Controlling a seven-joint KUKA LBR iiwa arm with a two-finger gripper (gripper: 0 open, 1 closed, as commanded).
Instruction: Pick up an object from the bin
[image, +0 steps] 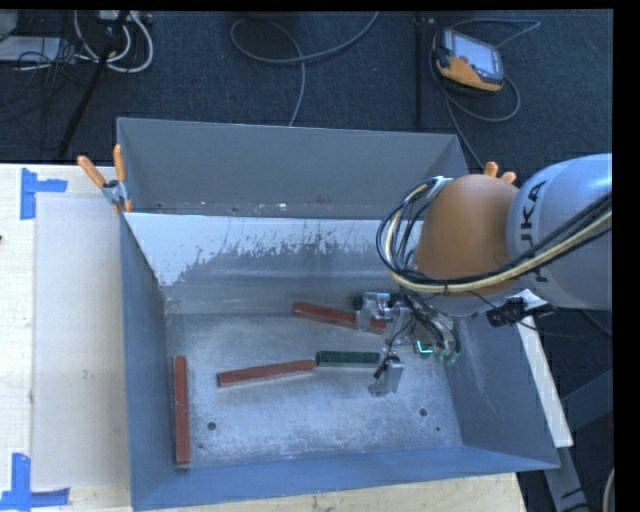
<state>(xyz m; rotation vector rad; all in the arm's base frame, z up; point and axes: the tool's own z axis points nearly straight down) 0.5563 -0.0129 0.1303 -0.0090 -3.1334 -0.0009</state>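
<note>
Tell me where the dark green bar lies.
Camera view: the dark green bar lies on the bin floor right of centre, between a reddish stick and the gripper.

Three red-brown bars, namely left bar (181, 408), middle bar (266, 373) and far bar (322, 314), plus one dark green bar (347, 357).

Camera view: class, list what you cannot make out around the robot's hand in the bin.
Back reddish bar: its right end is hidden behind the hand.
Dark green bar: whether the hand touches it is too small to tell.
Bin: the arm covers its upper right wall.
</note>
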